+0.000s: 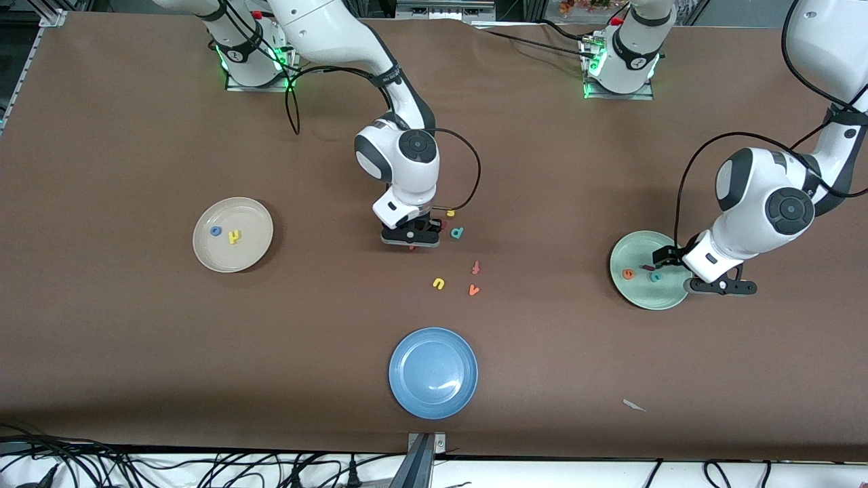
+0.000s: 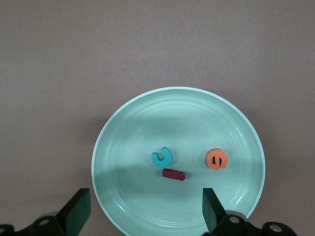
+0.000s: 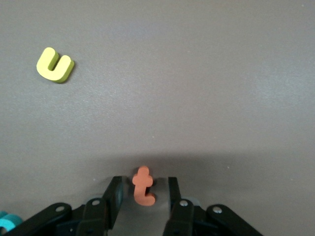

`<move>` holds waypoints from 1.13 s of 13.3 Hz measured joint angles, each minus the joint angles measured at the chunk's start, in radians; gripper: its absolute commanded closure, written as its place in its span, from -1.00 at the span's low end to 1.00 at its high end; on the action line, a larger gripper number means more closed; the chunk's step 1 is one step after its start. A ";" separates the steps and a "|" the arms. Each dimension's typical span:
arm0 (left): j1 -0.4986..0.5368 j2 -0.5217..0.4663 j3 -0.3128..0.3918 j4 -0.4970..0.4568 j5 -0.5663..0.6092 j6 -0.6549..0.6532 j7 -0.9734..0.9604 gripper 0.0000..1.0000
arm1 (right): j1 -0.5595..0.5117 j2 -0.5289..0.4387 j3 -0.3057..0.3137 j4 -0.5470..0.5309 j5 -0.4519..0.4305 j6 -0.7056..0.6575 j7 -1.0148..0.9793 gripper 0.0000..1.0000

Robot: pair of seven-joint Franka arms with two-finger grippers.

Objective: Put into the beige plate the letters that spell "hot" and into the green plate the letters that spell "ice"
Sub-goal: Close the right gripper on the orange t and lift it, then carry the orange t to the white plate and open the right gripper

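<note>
Orange "t" (image 3: 142, 191) stands on the brown table (image 1: 135, 352) near the middle, directly between the fingers (image 3: 112, 196) of the right gripper (image 1: 411, 245), which is down at the table; the jaws are narrowed around the letter, though whether the pads actually press it cannot be told. Yellow "h" (image 1: 234, 236) and blue "o" (image 1: 215, 231) lie in the beige plate (image 1: 254, 254) toward the right arm's end. Teal "c" (image 2: 161, 156), dark red "i" (image 2: 173, 174) and orange "e" (image 2: 216, 160) lie in the green plate (image 2: 123, 142) toward the left arm's end, with the left gripper (image 2: 142, 214) over that plate's edge, its jaws spread wide and holding nothing. A yellow "u" (image 1: 439, 284), an orange "v" (image 1: 474, 290) and a reddish letter (image 1: 476, 268) lie loose, nearer the front camera than the right gripper, and a teal "p" (image 1: 458, 233) sits just beside it. A blue plate (image 1: 407, 393) sits nearest the camera
</note>
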 measured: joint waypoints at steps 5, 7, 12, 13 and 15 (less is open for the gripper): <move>0.011 0.000 0.000 0.000 0.000 0.000 0.014 -1.00 | 0.000 0.002 0.000 0.000 0.000 0.005 0.000 0.60; 0.011 0.000 0.000 0.000 0.000 0.000 0.014 -1.00 | 0.000 0.002 0.000 0.000 0.000 0.006 0.000 0.63; 0.011 0.000 0.000 0.000 0.000 0.000 0.016 -1.00 | 0.000 0.002 0.000 0.002 0.000 0.006 -0.003 0.67; 0.011 0.000 0.000 0.000 0.000 0.000 0.017 -1.00 | 0.000 0.002 0.000 0.003 0.000 0.006 -0.003 0.67; 0.011 0.000 0.000 0.000 0.000 0.000 0.017 -1.00 | 0.000 -0.002 -0.007 0.010 0.000 0.002 -0.009 0.67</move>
